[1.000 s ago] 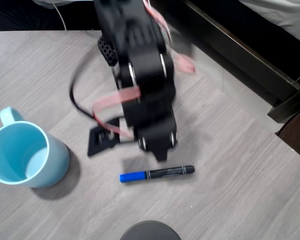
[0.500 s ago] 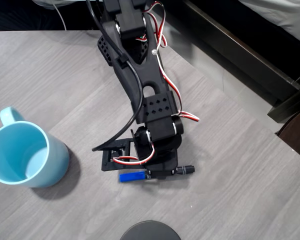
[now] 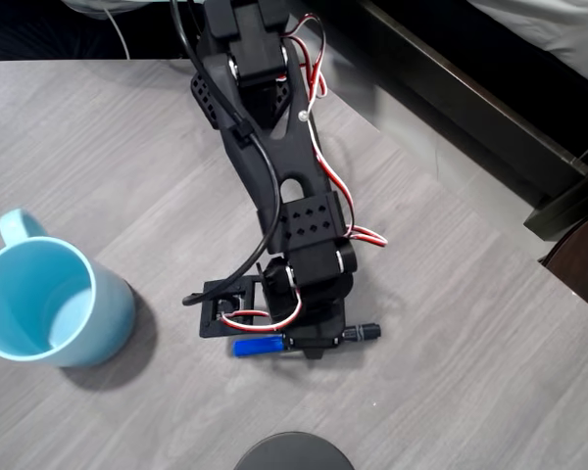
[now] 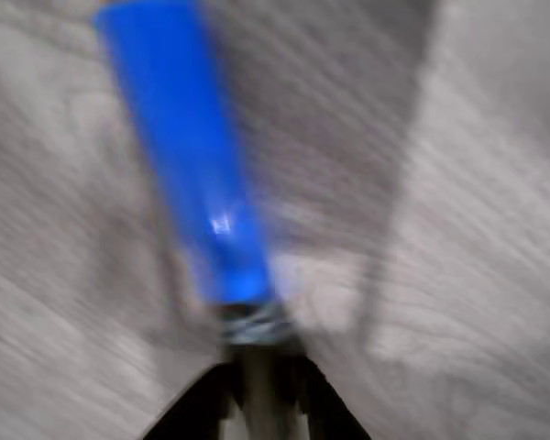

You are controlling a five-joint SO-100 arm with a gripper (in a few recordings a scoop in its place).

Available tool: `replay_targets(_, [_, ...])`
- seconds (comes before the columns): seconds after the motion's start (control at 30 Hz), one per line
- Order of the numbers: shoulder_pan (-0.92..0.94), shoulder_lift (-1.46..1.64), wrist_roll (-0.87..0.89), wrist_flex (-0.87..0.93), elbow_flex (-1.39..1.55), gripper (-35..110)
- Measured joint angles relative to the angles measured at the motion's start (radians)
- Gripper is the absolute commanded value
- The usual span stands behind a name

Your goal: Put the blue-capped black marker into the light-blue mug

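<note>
Arm's down on the blue-capped black marker (image 3: 274,344) now. A second ago the gripper (image 3: 309,343) was short of it and the whole marker lay bare on the table (image 3: 451,323); half a second ago it had dropped over the barrel, and since then it's barely shifted, maybe settled a touch lower. Marker looks to be in about the same spot, flat on the wood, blue cap pointing left in the overhead view, black tail poking out on the right of the gripper.

Wrist view is motion-blurred: blue cap (image 4: 188,156) runs up and away from the camera, dark shapes at the bottom edge sit either side of the barrel. So I read the jaws as straddling it, but I can't tell if they've clamped yet or are only around it.

Light-blue mug (image 3: 44,304) sits upright well off to the left in the overhead view, handle toward the top, nothing in it.

My read: grasp step, not confirmed. Next I need a firm close on the barrel, then lift and carry left to the mug. Risk is the marker rolling out if the pinch is off-centre.
</note>
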Motion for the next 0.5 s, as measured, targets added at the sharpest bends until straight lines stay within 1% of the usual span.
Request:
replay_targets(0.33, [0.040, 0.041, 0.003, 0.009, -0.002, 0])
replay_targets(0.5, [0.089, 0.179, 0.031, 0.095, -0.061, 0])
